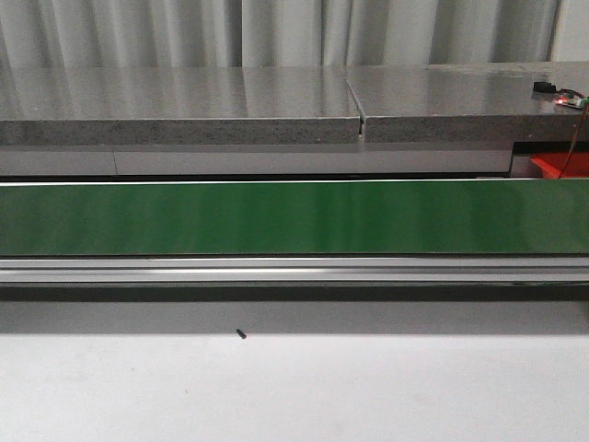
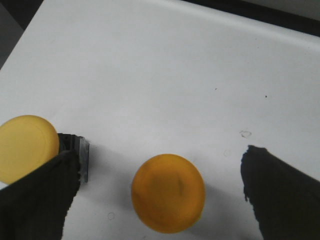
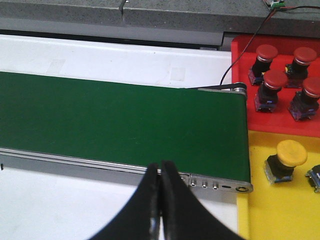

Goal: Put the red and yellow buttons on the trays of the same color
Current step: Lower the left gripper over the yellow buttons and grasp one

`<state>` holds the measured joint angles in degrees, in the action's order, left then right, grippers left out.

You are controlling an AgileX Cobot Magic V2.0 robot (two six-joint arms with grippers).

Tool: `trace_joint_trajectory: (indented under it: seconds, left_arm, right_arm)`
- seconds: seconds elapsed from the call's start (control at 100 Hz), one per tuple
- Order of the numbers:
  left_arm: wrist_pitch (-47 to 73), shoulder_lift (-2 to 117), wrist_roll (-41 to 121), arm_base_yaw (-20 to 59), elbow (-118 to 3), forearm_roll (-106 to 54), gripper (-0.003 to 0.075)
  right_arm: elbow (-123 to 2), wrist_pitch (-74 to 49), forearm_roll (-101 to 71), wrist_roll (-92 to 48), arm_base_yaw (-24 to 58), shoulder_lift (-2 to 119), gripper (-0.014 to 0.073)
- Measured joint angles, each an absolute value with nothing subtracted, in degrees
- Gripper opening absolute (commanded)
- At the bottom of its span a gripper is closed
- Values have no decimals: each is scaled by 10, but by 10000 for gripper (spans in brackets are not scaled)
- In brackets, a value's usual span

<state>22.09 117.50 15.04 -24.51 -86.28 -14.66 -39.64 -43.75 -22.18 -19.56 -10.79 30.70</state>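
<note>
Yellow button (image 2: pixel 168 193) sits on the white table (image 2: pixel 165 75) squarely between the spread fingers of the left gripper (image 2: pixel 165 200), its domed cap facing up; neither finger touches it, so that pincer is released and holds nothing. A second yellow button (image 2: pixel 26 146) lies just beside the left finger (image 2: pixel 40 195), close enough that it could be knocked as the fingers come together. To do this pick well, I would lower straight down so the pads meet the body under the cap, not the rounded top, which looks likely to slip, then squeeze slowly while watching the neighbour. The right gripper (image 3: pixel 161 200) is clenched, fingers pressed together with nothing between them, hanging over the near edge of the green belt (image 3: pixel 120 125). Beyond the belt's end the red tray (image 3: pixel 240 75) holds four red buttons (image 3: pixel 265 53), and the yellow tray (image 3: pixel 270 210) next to it holds one yellow button already, with bare space around it for the next. A further item at that tray's edge is cut off.
</note>
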Motion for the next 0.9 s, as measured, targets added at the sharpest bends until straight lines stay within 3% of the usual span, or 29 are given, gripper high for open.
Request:
trace_joint_trajectory:
  seconds: [0.61,0.71,0.9]
  left_arm:
    - [207,1198,150,-231,-864,-146,635]
    - [208,1198,150,-231,-864,-146,590]
    - [212,1198,150,-231,-864,-146,421]
  right_arm:
    - [-396,-437,-222,-196,-108,307,-68]
    - [-396,-437,-222,-196,-108,307,-68]
    - [-396,-437,-222,-196,-108,307,-68]
